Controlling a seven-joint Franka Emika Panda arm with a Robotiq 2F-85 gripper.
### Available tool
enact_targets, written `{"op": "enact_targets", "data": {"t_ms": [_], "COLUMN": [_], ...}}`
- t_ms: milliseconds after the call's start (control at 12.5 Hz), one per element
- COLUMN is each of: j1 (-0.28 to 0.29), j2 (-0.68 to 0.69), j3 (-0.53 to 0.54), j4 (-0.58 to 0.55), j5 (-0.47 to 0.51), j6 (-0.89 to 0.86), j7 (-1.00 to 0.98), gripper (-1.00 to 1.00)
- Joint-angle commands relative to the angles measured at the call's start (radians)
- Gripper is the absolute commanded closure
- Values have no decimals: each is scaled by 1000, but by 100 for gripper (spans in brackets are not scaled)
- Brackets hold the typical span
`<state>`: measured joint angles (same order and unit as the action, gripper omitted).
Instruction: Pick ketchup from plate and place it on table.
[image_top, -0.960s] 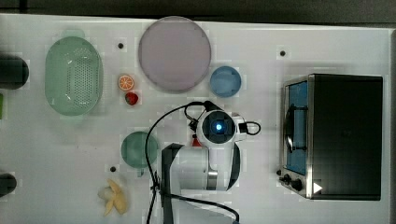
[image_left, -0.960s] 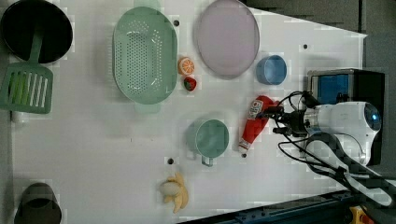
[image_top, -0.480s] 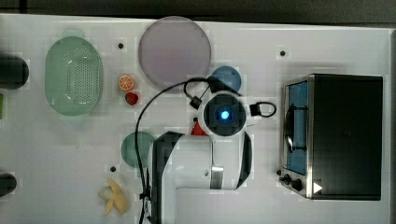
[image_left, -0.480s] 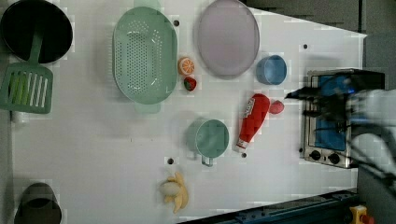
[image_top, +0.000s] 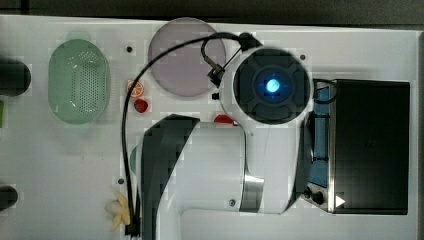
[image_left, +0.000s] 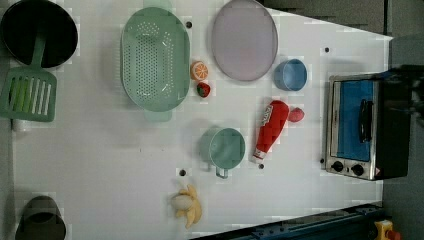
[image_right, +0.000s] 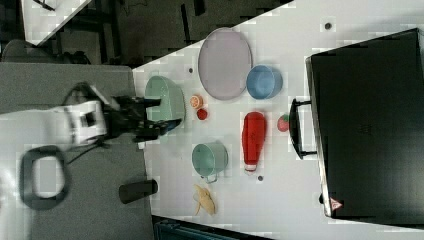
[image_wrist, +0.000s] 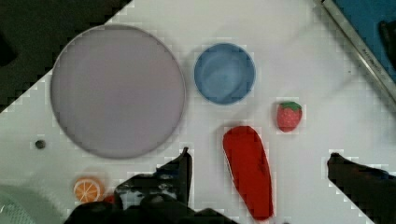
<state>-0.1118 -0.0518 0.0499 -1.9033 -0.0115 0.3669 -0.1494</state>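
Ketchup lies on the table, off the plate; arm's fingers spread wide, holding nothing.

Wide white flat table (image_left: 100, 150) carries everything. Black-and-steel toaster oven w/ blue door (image_left: 367, 127) is at 3 o'clock in the left view. Large flat round lilac-pink plate (image_left: 244, 40) sits bare at 12 o'clock. Green perforated oval basket (image_left: 155, 60) is at 9 o'clock of the plate. Slim red ketchup bottle w/ white label (image_left: 270, 127) lies flat at 6 o'clock of the small blue round dish (image_left: 290, 75), green mug (image_left: 226, 148) at its 8 o'clock. Red strawberry (image_left: 296, 115) is just beside the bottle. In the wrist view the black gripper (image_wrist: 259, 161) hangs above the bottle, apart from it.
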Motion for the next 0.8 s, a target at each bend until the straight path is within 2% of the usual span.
{"op": "enact_targets", "data": {"t_ms": [80,320,800], "j1": [8,8,8], "j2": [-2,-3,0], "j3": [-6,-6,-6], "j4": [127,185,178], "j5": [5,5,5], "j6": [-207,-319,-314], "j7": [72,72,72], "gripper": [-100,-100,-100]}}
